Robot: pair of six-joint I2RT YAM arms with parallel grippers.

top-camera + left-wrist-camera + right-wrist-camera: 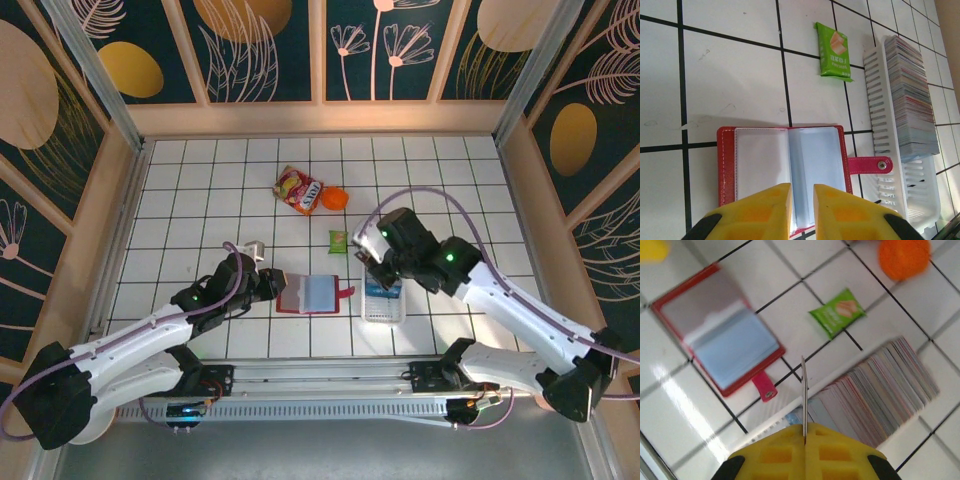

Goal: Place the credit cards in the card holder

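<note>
My left claw (802,192) hangs low over the near edge of the card holder (762,160), which lies open and flat on the white tiled counter (730,65), red cover down and pale pockets facing up. The two yellow fingers stand close with a narrow slit between them. They do not pinch the pocket edge under them. The holder's snap tab (871,164) sticks out to this claw's right, toward the white tray (879,125).

My right claw (805,429) is clamped on a single card (803,390), held edge-on and upright above the counter. Beyond this claw and to its right, the credit cards (880,385) stand packed in a row. A green packet (837,312) lies further ahead, and the card holder is ahead to its left.
</note>
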